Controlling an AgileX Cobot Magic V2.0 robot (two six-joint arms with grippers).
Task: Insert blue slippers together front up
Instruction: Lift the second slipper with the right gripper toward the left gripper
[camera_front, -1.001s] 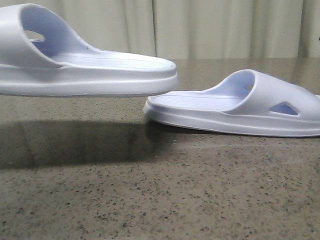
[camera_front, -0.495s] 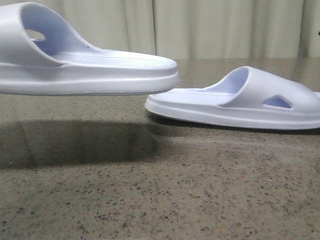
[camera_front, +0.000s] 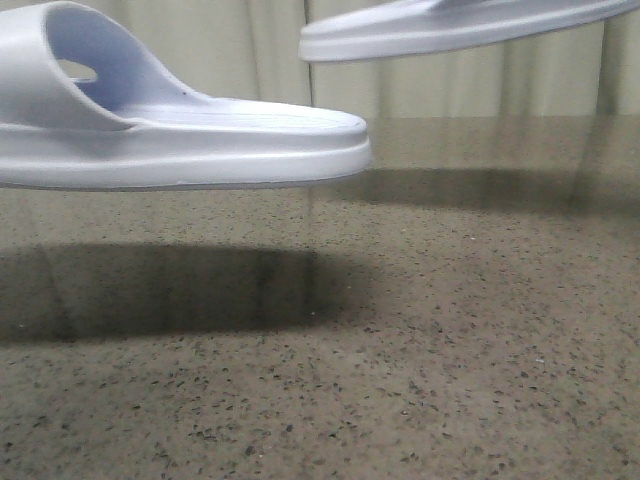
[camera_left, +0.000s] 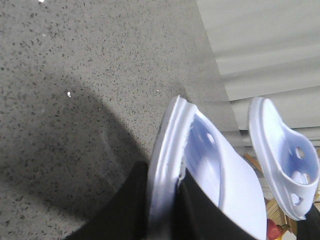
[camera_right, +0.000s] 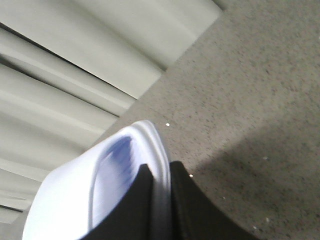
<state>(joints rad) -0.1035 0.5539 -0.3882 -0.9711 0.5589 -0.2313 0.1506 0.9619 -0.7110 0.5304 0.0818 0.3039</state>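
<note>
Front view, left slipper: held off the table, sole level, strap end at the left edge of the frame, the flat end pointing right; a broad shadow lies on the stone under it.
Front view, right slipper: higher up, at the top edge, only its sole rim and one end showing; it tilts up toward the right, and its near end sits above and just to the left of the left slipper's tip, not touching it.
Front view, background: pale curtain behind the table.
Left wrist view, left fingers: two dark fingers pinch the side wall of the left slipper, one outside the sole edge, one inside on the footbed (grip is tight on the rim).
Left wrist view, other slipper: beyond it and apart, strap holes visible, in the air against the curtain.
Right wrist view, right fingers: dark fingers clamp the rim of the right slipper, ribbed footbed facing the camera (blurred).
Right wrist view, table: speckled stone well below, a shadow on it.
</note>
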